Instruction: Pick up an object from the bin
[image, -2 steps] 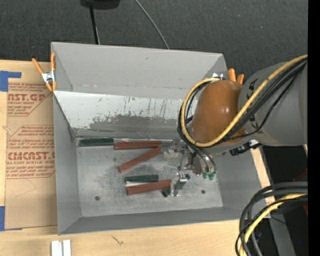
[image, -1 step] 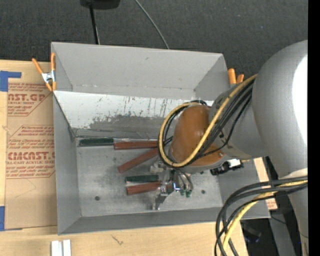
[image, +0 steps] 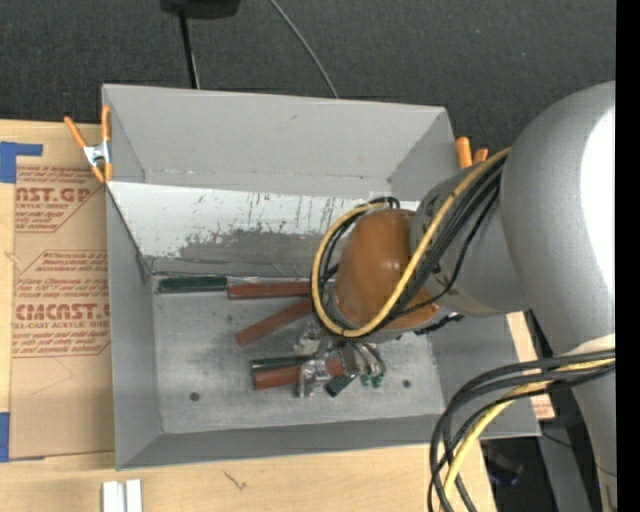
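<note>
My gripper (image: 333, 373) hangs low over the bin floor, right of centre toward the front, partly hidden under the arm's orange cover. It sits at the right end of a short brown and black stick (image: 272, 375) that lies flat on the floor; whether it touches the stick is unclear. Just behind it, a brown stick (image: 272, 325) lies slanted, its right end under the cover.
A long stick with a dark green left half and a brown right half (image: 235, 288) lies along the foot of the back wall. The arm and its yellow and black cables cover the bin's right side. Bare floor lies to the left and front left.
</note>
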